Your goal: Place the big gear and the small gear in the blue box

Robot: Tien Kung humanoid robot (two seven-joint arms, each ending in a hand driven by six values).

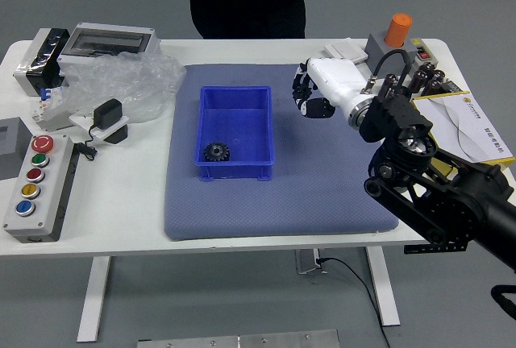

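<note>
Reaching over the white tabletop (121, 219), with a person in black (248, 2) beyond the fingers (300, 86). Hovering above the far part of the blue-grey mat (298, 211) with the right hand (334, 80). Keeping the blue box (234, 172) just left of the fingers, one dark gear (216, 151) inside, leftward and nearer than the fingers. Cannot tell whether these are released, clenched or grasping another gear.
</note>
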